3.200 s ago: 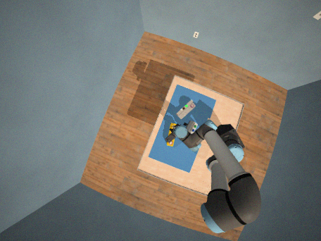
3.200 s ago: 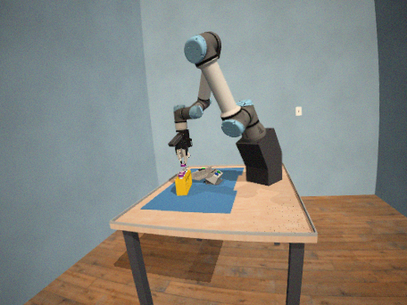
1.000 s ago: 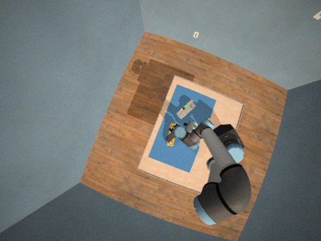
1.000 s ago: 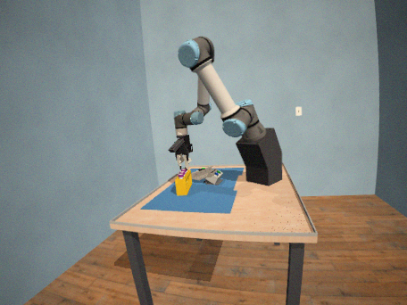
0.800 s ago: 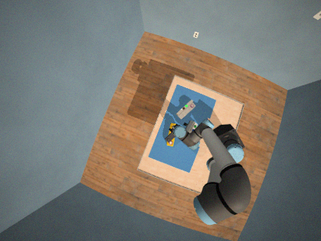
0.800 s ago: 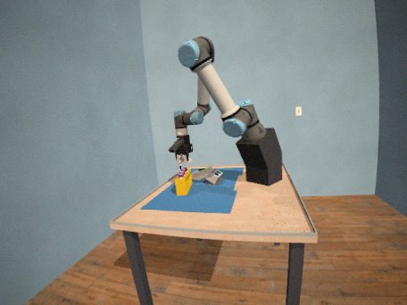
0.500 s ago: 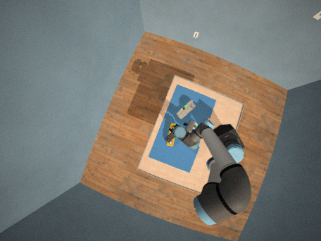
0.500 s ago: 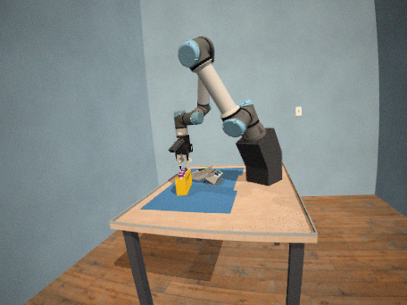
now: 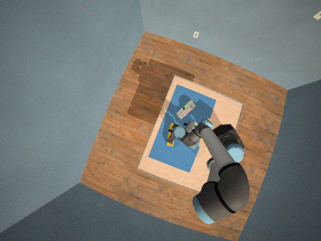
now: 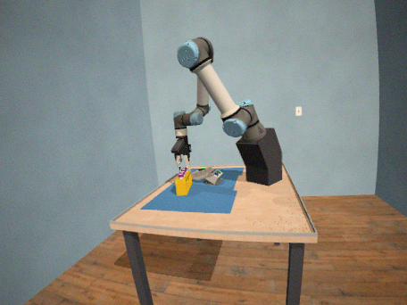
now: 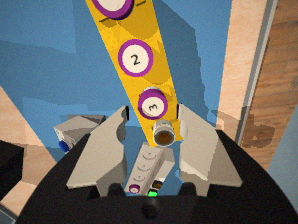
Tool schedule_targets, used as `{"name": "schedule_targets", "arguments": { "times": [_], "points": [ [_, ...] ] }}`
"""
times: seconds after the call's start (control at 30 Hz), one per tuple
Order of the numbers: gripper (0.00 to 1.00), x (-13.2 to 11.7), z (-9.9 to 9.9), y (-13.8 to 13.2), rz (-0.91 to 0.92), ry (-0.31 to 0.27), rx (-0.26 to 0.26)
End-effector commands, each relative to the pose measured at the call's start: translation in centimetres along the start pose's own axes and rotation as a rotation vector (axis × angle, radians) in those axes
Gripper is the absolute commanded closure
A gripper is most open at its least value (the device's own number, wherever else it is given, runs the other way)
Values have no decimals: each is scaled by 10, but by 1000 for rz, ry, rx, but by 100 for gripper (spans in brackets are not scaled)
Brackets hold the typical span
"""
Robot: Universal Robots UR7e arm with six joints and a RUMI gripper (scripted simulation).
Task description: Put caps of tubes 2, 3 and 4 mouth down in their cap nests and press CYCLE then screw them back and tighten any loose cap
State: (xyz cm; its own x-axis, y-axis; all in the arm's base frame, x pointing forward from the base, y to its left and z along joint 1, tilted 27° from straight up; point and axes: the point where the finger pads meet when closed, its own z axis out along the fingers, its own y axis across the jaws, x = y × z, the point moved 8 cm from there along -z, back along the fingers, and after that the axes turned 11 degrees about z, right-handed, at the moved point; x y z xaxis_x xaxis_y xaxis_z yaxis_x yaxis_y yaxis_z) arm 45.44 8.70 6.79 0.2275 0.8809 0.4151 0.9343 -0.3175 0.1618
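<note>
Wrist view shows you what the other two hide: on the yellow block [image 9: 169, 144] [image 10: 182, 187] [image 11: 157, 46], cap 2 [image 11: 135, 58] and cap 3 [image 11: 153, 104] sit over their tubes, while tube 4 [image 11: 163, 134] at the block's end is bare. Your gripper [image 9: 172, 134] [image 10: 183, 167] [image 11: 152, 106] is parted, its tips on either side of the block near cap 3, pinching nothing. Beyond the block's tube 4 end, the tray [image 9: 183, 111] [image 10: 202, 174] [image 11: 145, 165] carries one purple-rimmed cap [image 11: 134, 189] in an end nest; you can't read its number. The green lamp [image 9: 186, 106] [image 11: 153, 193] glows there.

To one side of the block, you see the housing [image 9: 190, 125] [image 10: 214, 177] [image 11: 80, 130] with its blue key [image 11: 63, 145]. Only the exterior view gives you the arm [image 9: 218, 144] [image 10: 216, 89] side-on, reaching down over the block from its black pedestal [image 10: 264, 162].

Under the block lies a blue mat [image 9: 172, 163] [image 10: 192, 205] [image 11: 30, 30] on a pale wood table [image 9: 225, 100] [image 10: 268, 210]. Around them run a brown plank floor [image 9: 105, 151] [image 10: 357, 241] and blue-grey walls [image 9: 53, 106] [image 10: 268, 45].

Since 3.2 s ago, my gripper [image 9: 172, 131] [image 10: 183, 168] [image 11: 152, 106] dropped closer to the yellow decapping station [image 9: 170, 143] [image 10: 182, 188] [image 11: 165, 76], fingers now spread clear of cap 3 [image 11: 153, 105], arm's elbow shifted too.
</note>
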Motion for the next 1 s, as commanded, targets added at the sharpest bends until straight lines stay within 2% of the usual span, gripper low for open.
{"name": "schedule_targets", "arguments": {
  "times": [0.0,0.3,0.37,0.57,0.77,0.8,0.97],
  "points": [
    [65,0,2,1,-186,5,1],
    [65,0,4,0,-546,6,0],
    [65,0,4,0,-546,6,0],
    [65,0,4,0,-786,6,0],
    [65,0,4,0,-793,6,0],
    [100,0,4,0,-793,6,0],
    [100,0,4,0,-793,6,0]
  ]
}}
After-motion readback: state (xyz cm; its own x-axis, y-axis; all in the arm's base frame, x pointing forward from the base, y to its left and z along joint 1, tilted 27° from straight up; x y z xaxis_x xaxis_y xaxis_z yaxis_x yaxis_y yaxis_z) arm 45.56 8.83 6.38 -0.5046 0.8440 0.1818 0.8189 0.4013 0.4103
